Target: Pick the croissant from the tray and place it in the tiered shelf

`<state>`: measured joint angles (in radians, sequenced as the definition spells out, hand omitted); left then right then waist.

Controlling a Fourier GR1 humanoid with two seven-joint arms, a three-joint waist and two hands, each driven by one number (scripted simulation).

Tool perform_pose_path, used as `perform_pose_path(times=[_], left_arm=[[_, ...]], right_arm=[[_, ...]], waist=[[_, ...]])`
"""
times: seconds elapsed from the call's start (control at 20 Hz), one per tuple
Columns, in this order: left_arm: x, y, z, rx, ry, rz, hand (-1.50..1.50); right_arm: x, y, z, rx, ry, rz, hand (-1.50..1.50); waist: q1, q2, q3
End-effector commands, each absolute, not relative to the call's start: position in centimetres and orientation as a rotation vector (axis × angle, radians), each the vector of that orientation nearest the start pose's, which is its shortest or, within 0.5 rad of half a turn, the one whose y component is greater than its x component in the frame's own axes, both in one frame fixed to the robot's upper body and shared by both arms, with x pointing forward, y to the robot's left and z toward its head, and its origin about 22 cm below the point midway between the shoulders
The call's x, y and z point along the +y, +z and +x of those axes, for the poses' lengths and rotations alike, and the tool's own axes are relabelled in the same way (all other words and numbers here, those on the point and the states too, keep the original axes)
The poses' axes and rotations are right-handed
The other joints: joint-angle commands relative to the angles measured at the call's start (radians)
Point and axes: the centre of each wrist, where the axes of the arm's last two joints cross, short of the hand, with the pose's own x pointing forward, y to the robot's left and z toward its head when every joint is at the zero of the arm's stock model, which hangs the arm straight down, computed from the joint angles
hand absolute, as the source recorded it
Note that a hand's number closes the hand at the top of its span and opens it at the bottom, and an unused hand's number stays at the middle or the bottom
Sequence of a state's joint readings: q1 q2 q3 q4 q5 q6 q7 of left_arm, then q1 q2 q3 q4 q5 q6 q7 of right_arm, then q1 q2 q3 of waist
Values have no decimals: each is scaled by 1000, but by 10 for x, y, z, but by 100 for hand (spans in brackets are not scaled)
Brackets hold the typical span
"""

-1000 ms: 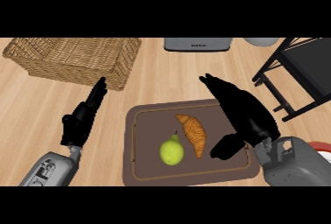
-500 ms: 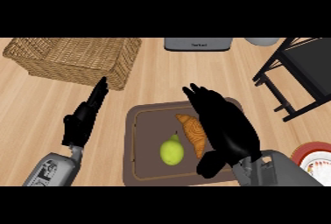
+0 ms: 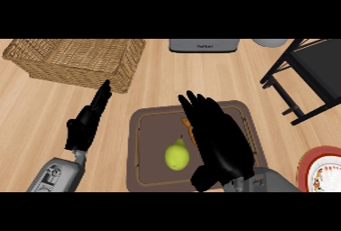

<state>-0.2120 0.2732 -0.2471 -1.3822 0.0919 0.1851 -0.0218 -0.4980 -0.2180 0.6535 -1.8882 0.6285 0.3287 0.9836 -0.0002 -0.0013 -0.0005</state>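
since half a second ago the right hand [image 3: 216, 137] has slid leftward over the dark brown rectangular tray [image 3: 148, 124], and it now covers most of the golden-brown croissant [image 3: 188, 127], which showed more fully before. the croissant still lies on the tray, under the hand's fingers, with only a thin orange sliver showing at their left edge. its long axis seems to run up and down the view, though too little shows to be sure. the fingers are extended and relaxed, not closed on anything. a yellow-green pear [image 3: 177, 154] sits just left of the hand. the left hand [image 3: 88, 122] rests unchanged, fingers straight, beside the woven wicker basket [image 3: 76, 61]. the black tiered shelf [image 3: 307, 76] stands at the right.
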Motion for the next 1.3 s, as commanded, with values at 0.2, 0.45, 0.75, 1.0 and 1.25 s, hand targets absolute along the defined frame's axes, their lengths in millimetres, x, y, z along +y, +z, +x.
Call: perform_pose_path(times=[0.2,0.45,0.75,1.0,1.25], left_arm=[[223,28,293,-1578,-262,117,0],[223,6,278,-1573,-248,119,0],[229,10,277,-1579,-244,102,0],[223,29,292,-1583,-257,115,0],[232,14,298,-1580,-256,105,0]], right_arm=[[-66,131,237,-1221,1205,-733,-150],[-62,132,228,-1188,1198,-765,-150],[-70,107,244,-1174,1199,-766,-150],[-75,96,246,-1165,1221,-778,-150],[-89,88,257,-1123,1238,-804,-150]], waist=[[2,1,0],[1,1,0],[2,1,0],[0,1,0],[-1,2,0]])
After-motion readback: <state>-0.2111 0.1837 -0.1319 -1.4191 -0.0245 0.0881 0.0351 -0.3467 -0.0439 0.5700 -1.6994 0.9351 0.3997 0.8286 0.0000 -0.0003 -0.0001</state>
